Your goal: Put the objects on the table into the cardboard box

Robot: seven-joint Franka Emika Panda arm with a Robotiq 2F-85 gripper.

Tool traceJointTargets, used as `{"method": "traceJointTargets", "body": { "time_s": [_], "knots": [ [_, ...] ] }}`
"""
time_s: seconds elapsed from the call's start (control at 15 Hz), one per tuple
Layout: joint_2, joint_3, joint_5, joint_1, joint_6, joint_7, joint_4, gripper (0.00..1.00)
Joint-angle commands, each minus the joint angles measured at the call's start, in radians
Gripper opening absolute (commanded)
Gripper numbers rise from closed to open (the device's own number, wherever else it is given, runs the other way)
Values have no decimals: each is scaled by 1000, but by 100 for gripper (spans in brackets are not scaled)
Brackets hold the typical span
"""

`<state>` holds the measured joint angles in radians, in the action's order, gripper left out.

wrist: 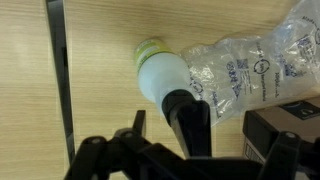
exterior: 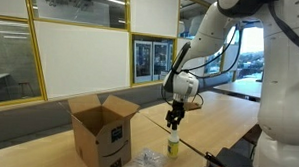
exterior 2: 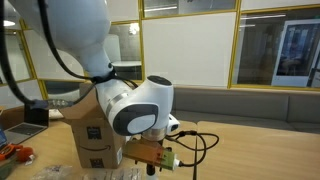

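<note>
Brown corrugated board forms the cardboard box (exterior: 101,135), which stands on the table (exterior: 223,114) with its top flaps raised and a black arrow logo on one side. The box interior is partly visible from one camera.

The spray bottle (exterior: 173,144) stands upright on the light wood-grain tabletop, near the box but apart from it. In the wrist view the spray bottle (wrist: 158,68) is seen from above: the yellow-green lower body is farthest from the camera and the black trigger head is nearest.

The plastic film bundle (exterior: 142,161) lies on the table between the box and the bottle. In the wrist view the plastic film bundle (wrist: 250,62) touches or overlaps the side of the bottle; printed marks are visible on the film but are too small to read. A dark seam line (wrist: 60,70) runs across the tabletop on the opposite side of the bottle.

The white arm (exterior: 205,55) reaches down over the table. The gripper (exterior: 172,120) hangs directly above the bottle's trigger head. Its jaws are spread wide and hold nothing; one finger (wrist: 88,152) shows at each lower side of the wrist view, with the trigger head between them. Whether the fingertips touch the bottle cannot be determined.

In an exterior view the picture's bottom edge cuts off most of the bottle, and the box (exterior 2: 92,135) stands just behind it.
</note>
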<state>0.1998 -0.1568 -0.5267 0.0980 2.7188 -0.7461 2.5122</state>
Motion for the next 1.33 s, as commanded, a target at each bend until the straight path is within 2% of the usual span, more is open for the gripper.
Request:
{"method": "traceJointTargets", "body": {
  "time_s": [0.0,0.73,0.8,0.87,1.27],
  "knots": [
    [21,13,-1,1,-22,-30,-22,100],
    [43,17,28,-3,-20,-22,-17,100],
    [41,73,65,57,-15,4,-15,75],
    [43,78,75,62,-15,5,-14,74],
    [42,112,126,110,-13,13,-14,27]
  ]
}}
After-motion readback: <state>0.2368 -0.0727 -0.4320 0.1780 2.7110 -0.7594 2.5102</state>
